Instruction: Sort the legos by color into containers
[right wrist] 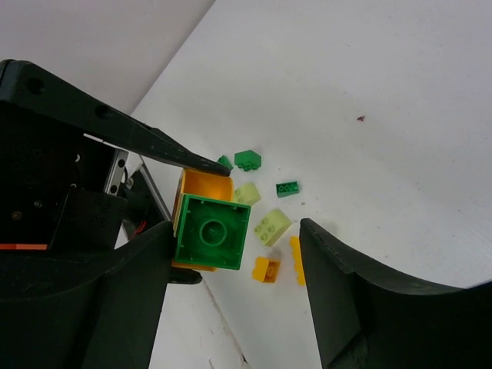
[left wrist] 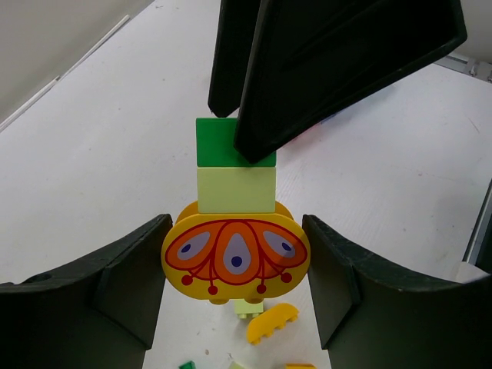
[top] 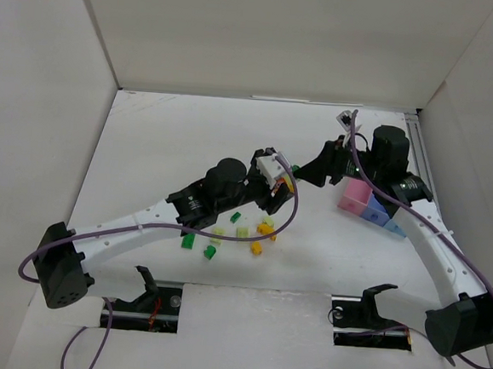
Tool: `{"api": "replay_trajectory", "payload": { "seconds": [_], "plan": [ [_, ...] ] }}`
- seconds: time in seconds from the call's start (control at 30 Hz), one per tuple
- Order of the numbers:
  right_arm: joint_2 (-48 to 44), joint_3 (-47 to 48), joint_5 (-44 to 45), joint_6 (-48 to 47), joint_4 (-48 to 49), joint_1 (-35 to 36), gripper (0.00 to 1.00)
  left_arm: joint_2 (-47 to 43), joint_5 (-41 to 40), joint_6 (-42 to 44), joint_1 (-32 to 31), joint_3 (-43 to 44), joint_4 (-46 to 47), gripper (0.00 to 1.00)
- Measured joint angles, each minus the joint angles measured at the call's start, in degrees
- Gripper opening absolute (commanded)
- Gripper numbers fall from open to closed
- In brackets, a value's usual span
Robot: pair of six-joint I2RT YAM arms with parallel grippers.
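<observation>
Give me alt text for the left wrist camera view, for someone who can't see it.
The left tool grips a round orange-yellow piece stacked under a pale yellow-green brick and a dark green brick. The right tool reaches down from above, its black fingers at the green brick, over a white table.

A robotics lab test cell: plain white walls (top: 266,41) enclose a white table (top: 182,128).

The white table (top: 173,136) carries small green, pale yellow-green and orange-yellow plastic bricks (top: 242,232) scattered near-side of the left fingers (left wrist: 131,284). Joined pink, dark-blue and light-blue square bins (top: 355,196) sit behind the right fingers (right wrist: 369,300).
</observation>
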Motion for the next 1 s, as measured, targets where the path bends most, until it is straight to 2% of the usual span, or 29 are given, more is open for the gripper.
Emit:
{"api": "replay_trajectory", "payload": {
  "seconds": [0.07, 0.13, 0.33, 0.43, 0.47, 0.57, 0.7, 1.0],
  "plan": [
    [0.02, 0.11, 0.09, -0.24, -0.20, 0.42, 0.65, -0.04, -0.02, 0.02, -0.02, -0.31, 0.28, 0.34],
    [0.15, 0.20, -0.24, -0.20, -0.02, 0.92, 0.51, -0.04, -0.09, 0.02, -0.02, -0.46, 0.28, 0.34],
    [0.26, 0.31, -2.03, 0.07, 1.09, 1.27, 0.48, -0.07, -0.57, -0.02, 0.00, -0.59, 0.63, 0.32],
    [0.63, 0.37, -2.97, 0.13, 1.31, 1.27, 0.57, -0.42, -0.92, -0.07, -0.02, -1.62, 1.73, 0.30],
    [0.96, 0.46, -3.56, 0.22, 1.29, 1.27, 0.67, -0.52, -1.09, -0.11, -0.02, -2.08, 2.25, 0.30],
    [1.68, 0.63, -4.76, 0.39, 1.31, 1.27, 0.78, -0.96, -1.44, -0.31, -0.02, -3.19, 3.72, 0.30],
    [1.79, 0.68, -5.20, 0.44, 1.27, 1.27, 0.81, -2.51, -1.66, -0.48, -0.02, -4.48, 5.05, 0.30],
    [2.03, 1.44, -5.60, 0.28, 1.38, 1.25, 0.79, -3.58, -2.45, -0.50, -0.02, -5.03, 7.26, 0.28]
  ]
}}
